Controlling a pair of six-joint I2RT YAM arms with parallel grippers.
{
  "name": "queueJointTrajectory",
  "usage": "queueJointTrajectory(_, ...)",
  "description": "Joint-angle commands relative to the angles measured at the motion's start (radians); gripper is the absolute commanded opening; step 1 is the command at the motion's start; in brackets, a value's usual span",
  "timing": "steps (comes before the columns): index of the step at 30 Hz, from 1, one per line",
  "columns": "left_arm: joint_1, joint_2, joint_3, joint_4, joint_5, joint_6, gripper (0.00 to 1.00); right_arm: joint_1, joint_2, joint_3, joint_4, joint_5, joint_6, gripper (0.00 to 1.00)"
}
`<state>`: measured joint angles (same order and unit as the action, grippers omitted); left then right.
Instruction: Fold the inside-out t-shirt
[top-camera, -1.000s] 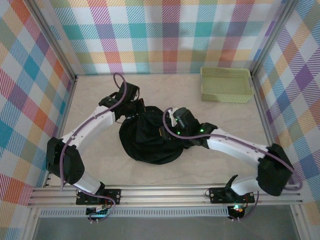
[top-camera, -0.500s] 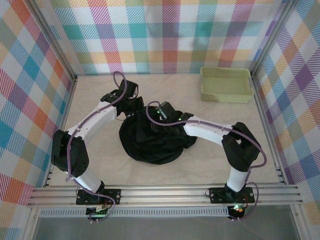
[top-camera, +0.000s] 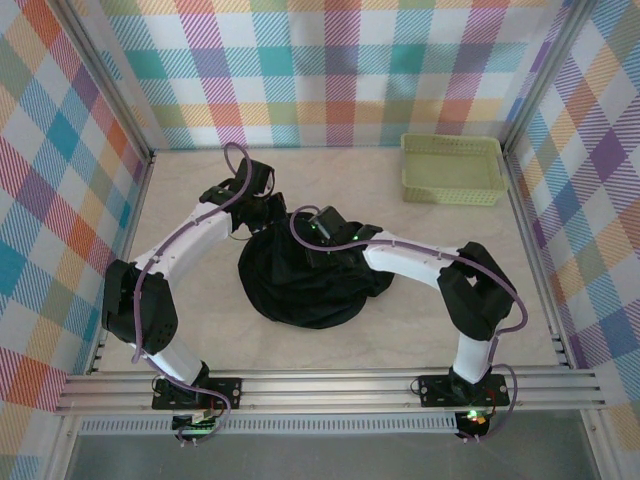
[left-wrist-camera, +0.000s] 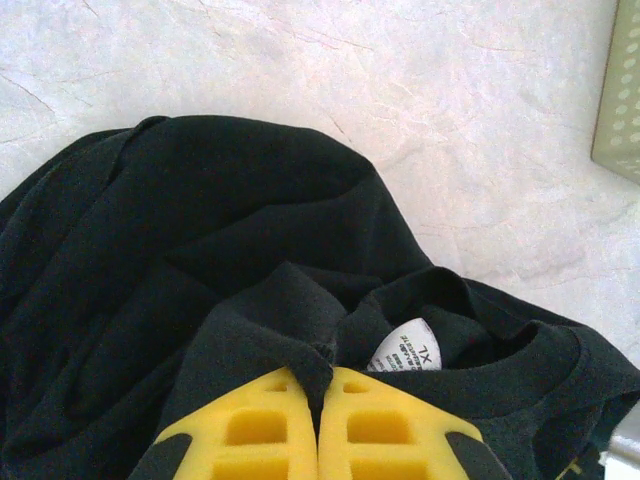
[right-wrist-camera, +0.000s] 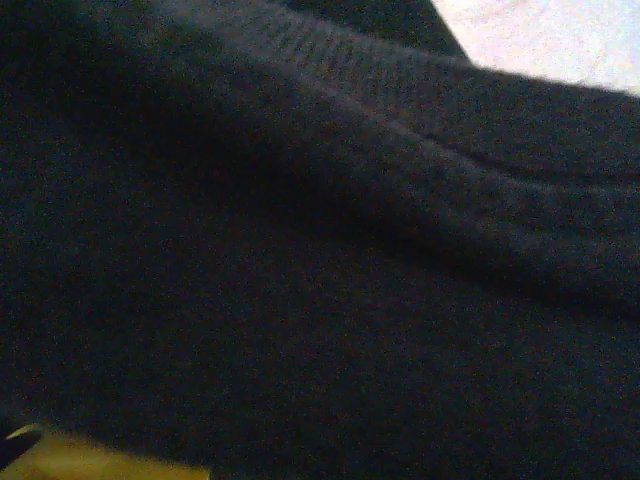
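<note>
Fabric of the black t-shirt is seen gathered into a rounded, crumpled heap near the middle of the pale, marbled desk, between the two arms. The left end effector is placed at the far left edge of the heap. In the left wrist view, its yellow fingers are pressed together, and a raised fold of the black cloth is pinched between their tips. A small white label, printed "XL", is seen just beside the pinched fold, tucked inside the curve of the neckline. The rest of the garment is spread away from the fingers in broad, soft creases.

The right end effector is lowered onto the top of the heap, toward its far side and near the left one. In the right wrist view, dark cloth is pressed close to the lens, and a ribbed band is seen running diagonally across it. A sliver of yellow pad is visible at the bottom left, and a patch of pale desk at the top right. The right fingers are apart.

A pale green basket is set in the far right corner of the desk, well apart from the t-shirt. The desk is enclosed by plaid walls.
</note>
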<state>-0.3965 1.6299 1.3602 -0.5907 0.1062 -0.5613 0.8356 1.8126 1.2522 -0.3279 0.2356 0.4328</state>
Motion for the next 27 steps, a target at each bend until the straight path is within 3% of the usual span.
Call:
queueJointTrajectory(1, 0.009, 0.013, 0.036, 0.023, 0.016, -0.002, 0.0, 0.008, 0.045, 0.025, -0.018, -0.034, -0.013, 0.46)
queueJointTrajectory(4, 0.008, 0.013, 0.035, 0.022, 0.021, -0.003, 0.0, 0.012, 0.05, 0.05, -0.028, -0.025, -0.02, 0.32)
queueJointTrajectory(9, 0.008, 0.009, 0.024, 0.019, 0.015, 0.003, 0.0, 0.023, 0.011, 0.074, -0.047, 0.002, -0.053, 0.01)
queueJointTrajectory(19, 0.009, 0.017, 0.019, -0.009, -0.011, 0.018, 0.0, 0.034, -0.156, 0.03, -0.037, -0.012, -0.075, 0.0)
queueJointTrajectory(27, 0.009, 0.097, 0.054, -0.135, -0.083, 0.052, 0.0, 0.042, -0.428, -0.219, 0.064, -0.079, -0.064, 0.0)
